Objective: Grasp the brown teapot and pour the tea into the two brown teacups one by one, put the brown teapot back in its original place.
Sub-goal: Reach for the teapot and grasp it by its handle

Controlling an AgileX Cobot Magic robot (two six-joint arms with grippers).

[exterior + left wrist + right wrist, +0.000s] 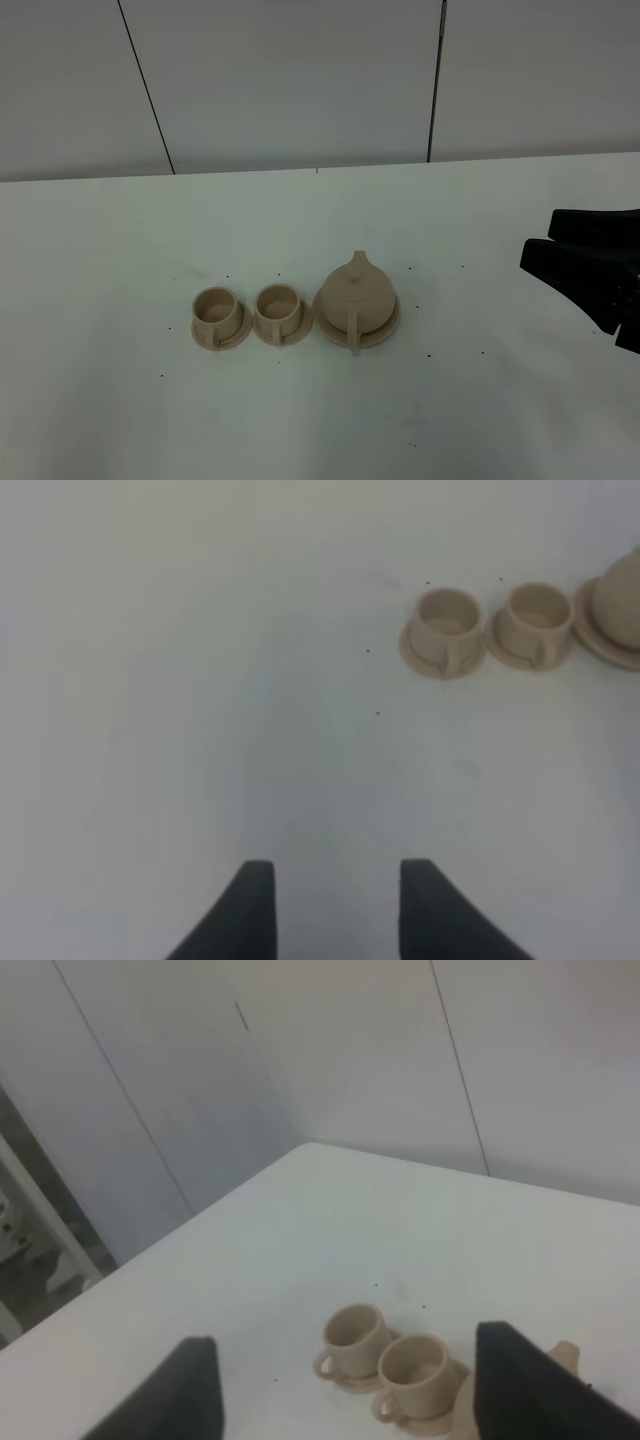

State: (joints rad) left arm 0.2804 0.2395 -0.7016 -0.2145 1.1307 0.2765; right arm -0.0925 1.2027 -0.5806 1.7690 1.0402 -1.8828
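The brown teapot (356, 292) stands upright on its wide saucer (383, 332), the original place, mid-table, lid on and loop handle toward the table's front. To its left, side by side, are the two brown teacups (217, 306) (279, 303), each on a small saucer. My right gripper (537, 238) hovers open at the right edge, well clear of the teapot. In the right wrist view its fingers (190, 1390) frame the cups (355, 1330) (412, 1365), and one finger hides most of the teapot (565, 1353). My left gripper (338, 865) is open over bare table, far from the cups (448, 620) (538, 615) and the teapot (625, 600).
The white table (120, 260) has small dark specks and runs back to a grey panelled wall (300, 80). In the right wrist view the table's far corner (305, 1148) and its left edge show.
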